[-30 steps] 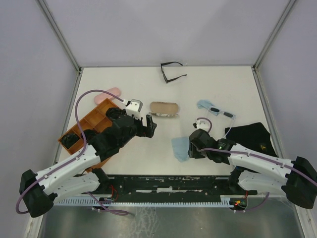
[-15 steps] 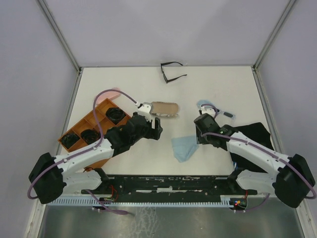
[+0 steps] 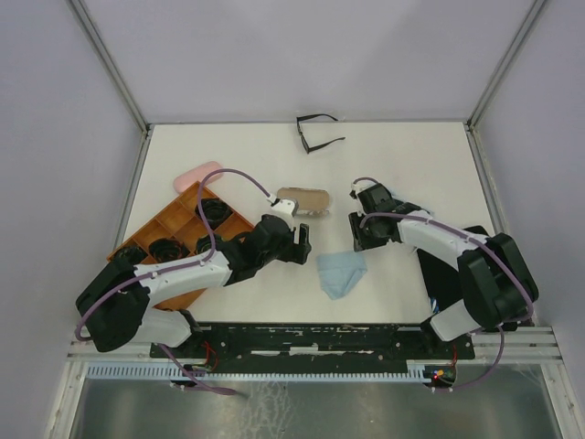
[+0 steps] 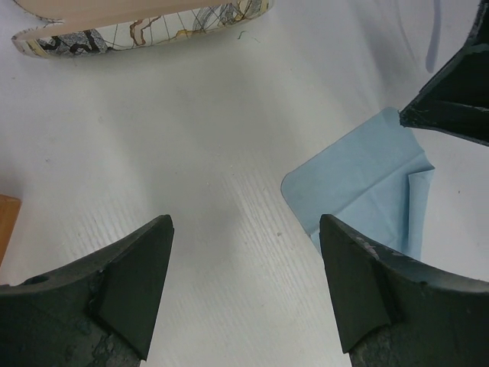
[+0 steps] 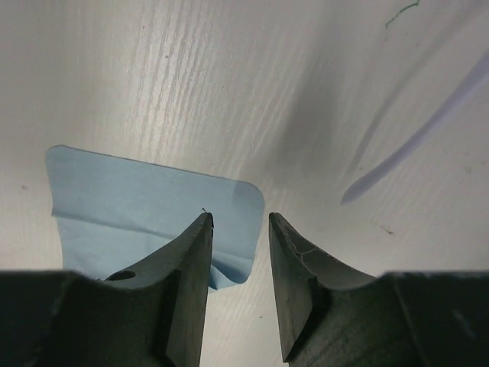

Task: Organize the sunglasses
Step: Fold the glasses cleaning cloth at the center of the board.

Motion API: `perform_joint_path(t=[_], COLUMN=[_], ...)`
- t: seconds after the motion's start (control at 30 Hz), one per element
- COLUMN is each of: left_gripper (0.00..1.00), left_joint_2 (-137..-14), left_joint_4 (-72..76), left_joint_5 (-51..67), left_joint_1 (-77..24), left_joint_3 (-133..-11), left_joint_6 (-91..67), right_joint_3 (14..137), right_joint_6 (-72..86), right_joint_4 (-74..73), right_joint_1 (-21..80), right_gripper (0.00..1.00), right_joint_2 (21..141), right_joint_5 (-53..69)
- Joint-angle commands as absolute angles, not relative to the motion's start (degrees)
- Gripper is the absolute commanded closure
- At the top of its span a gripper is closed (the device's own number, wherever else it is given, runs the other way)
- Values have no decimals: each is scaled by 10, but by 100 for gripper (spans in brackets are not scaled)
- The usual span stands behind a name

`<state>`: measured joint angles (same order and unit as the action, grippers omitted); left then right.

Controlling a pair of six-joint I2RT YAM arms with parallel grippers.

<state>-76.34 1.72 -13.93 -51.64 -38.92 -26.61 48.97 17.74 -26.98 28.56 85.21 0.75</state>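
Observation:
A thin black-framed pair of sunglasses (image 3: 316, 133) lies at the table's far edge. Dark pairs (image 3: 216, 211) sit in compartments of the orange tray (image 3: 187, 197) at the left. My left gripper (image 3: 303, 247) (image 4: 244, 229) is open and empty, low over bare table between the patterned case (image 3: 304, 201) (image 4: 145, 23) and the light-blue cloth (image 3: 341, 273) (image 4: 367, 191). My right gripper (image 3: 356, 231) (image 5: 239, 222) is open only narrowly and empty, just above the cloth's (image 5: 137, 199) far corner. My right arm hides the pale-blue item.
A pink case (image 3: 197, 174) lies beyond the tray. A black cloth (image 3: 457, 251) lies at the right, partly under my right arm. The right gripper's finger (image 4: 458, 99) shows in the left wrist view, close to my left gripper.
My left gripper has moved right, from beside the tray to near the cloth. My right gripper has swung back and left, covering the pale-blue item, and now points at the cloth.

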Motion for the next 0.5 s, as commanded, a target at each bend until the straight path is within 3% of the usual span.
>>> perform_joint_path(t=[0.0, 0.47], left_gripper=[16, 17], left_joint_2=[-768, -777], left_joint_4=[56, 60], left_joint_5=[-129, -116], left_joint_1=[-520, -521], left_joint_3=[-406, -409], left_joint_6=[-288, -291], right_joint_3=[525, 562], right_joint_6=[143, 145], right_joint_4=[-263, -314], right_joint_1=[278, 273], right_gripper=[57, 57], right_joint_2=[878, 941], right_joint_5=[53, 29])
